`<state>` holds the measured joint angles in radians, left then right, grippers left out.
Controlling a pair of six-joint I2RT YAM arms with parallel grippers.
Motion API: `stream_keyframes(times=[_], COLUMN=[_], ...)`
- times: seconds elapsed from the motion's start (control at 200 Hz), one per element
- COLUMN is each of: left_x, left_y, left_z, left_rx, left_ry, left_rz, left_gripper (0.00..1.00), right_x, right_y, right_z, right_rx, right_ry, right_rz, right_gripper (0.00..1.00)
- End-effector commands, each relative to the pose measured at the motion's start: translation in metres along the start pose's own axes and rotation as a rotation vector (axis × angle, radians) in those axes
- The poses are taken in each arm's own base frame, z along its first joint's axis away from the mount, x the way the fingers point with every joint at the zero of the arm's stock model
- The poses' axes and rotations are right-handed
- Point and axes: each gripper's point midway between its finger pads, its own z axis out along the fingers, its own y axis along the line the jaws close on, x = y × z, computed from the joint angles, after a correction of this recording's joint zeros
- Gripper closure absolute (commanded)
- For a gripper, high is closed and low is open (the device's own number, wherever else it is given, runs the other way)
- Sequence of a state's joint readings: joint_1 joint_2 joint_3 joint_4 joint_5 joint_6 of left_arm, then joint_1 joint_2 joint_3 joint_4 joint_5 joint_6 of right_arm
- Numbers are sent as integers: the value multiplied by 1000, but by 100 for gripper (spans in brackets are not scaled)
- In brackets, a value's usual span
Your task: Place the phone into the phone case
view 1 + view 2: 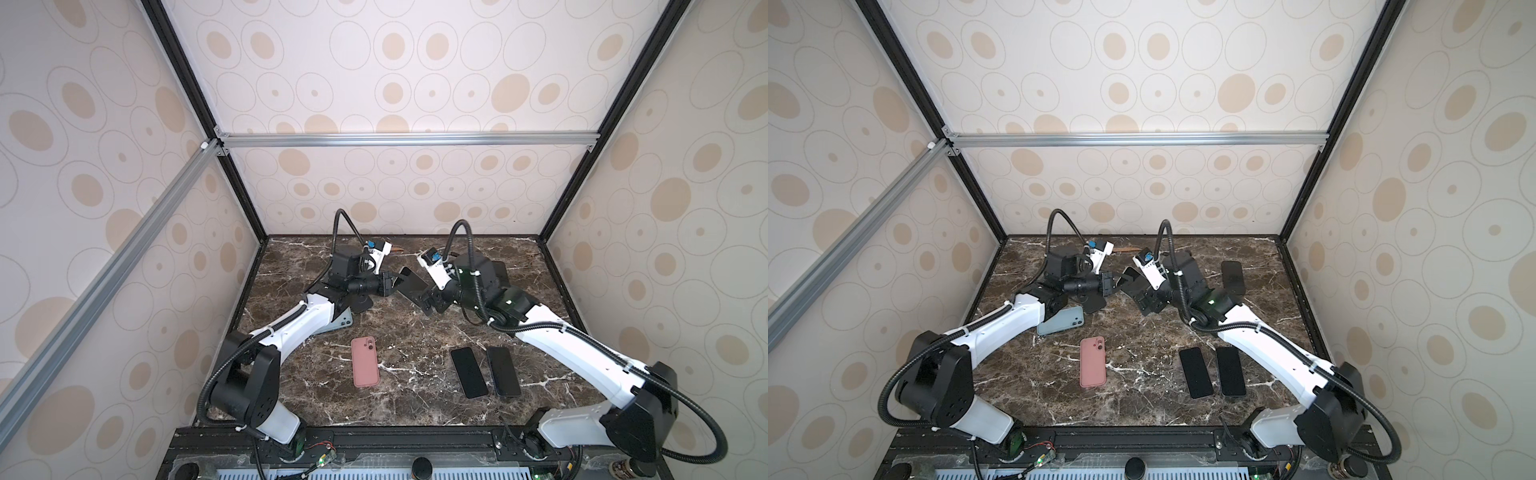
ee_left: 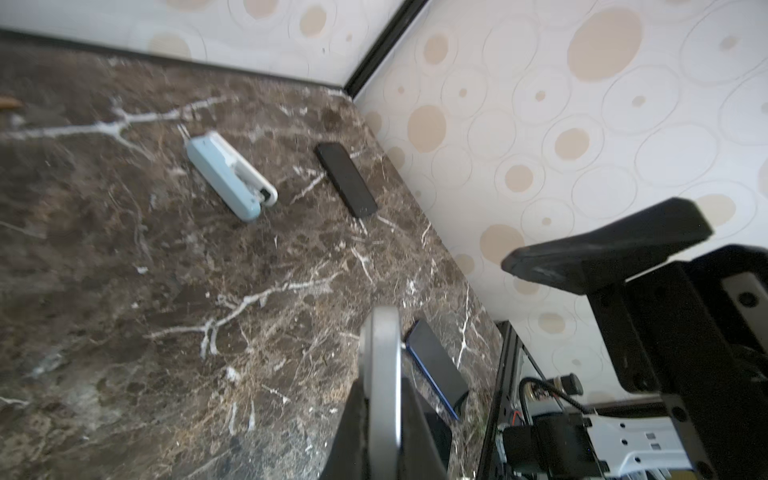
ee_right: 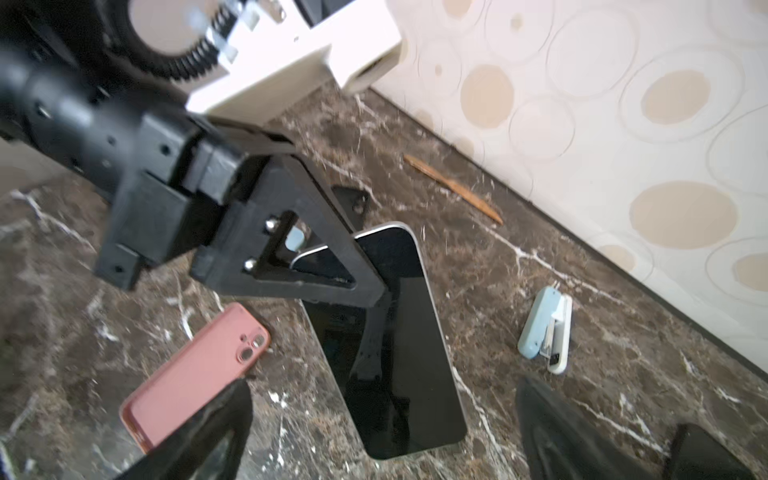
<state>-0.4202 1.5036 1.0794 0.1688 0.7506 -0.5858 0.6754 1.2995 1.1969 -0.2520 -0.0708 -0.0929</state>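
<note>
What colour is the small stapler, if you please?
Small stapler: light blue and white; right wrist view.

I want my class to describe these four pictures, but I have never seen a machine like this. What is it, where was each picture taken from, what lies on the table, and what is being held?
It is a robot with two arms working on a marble-patterned table. Two pictures look down on the whole scene from above. The other two come from a camera on each arm's wrist. The left end effector, the arm's grasping part, is shut on the edge of a silver-rimmed phone and holds it tilted. The right end effector stands open close to that phone, gripping nothing. On the table lie a pink phone case, two dark phones, a blue stapler and a wooden stick.
</note>
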Motion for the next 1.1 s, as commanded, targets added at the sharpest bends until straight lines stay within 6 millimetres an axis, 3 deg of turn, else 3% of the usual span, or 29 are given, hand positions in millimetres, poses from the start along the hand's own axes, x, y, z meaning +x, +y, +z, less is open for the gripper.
stream_keyframes(times=[0.0, 0.06, 0.205, 0.35, 0.425, 0.585, 0.71, 0.89, 1.095], left_x=[-77, -88, -110, -122, -124, -127, -124, -124, -125], left_y=[-63, -84, -124, -155, -168, -178, -180, -183, -185], left_z=[-44, -61, -96, -116, -120, -120, -118, -119, -122], left_rx=[110, 169, 284, 424, 505, 596, 608, 619, 620], left_ry=[-296, -373, -526, -594, -593, -583, -575, -583, -595], left_rz=[106, 127, 166, 190, 185, 154, 150, 140, 145], left_gripper=[100, 100, 100, 100, 100, 100, 100, 100, 100], right_x=[-46, -57, -82, -113, -126, -146, -150, -149, -145], right_y=[-14, -24, -48, -42, -34, -25, -21, 1, 4], right_z=[-35, -48, -78, -99, -100, -102, -101, -102, -100], right_rx=[-67, -111, -228, -418, -521, -673, -720, -804, -810], right_ry=[-183, -235, -355, -447, -455, -474, -469, -445, -440], right_rz=[169, 251, 422, 430, 429, 445, 447, 401, 411], right_gripper=[0, 2, 22, 28, 29, 34, 42, 49, 80])
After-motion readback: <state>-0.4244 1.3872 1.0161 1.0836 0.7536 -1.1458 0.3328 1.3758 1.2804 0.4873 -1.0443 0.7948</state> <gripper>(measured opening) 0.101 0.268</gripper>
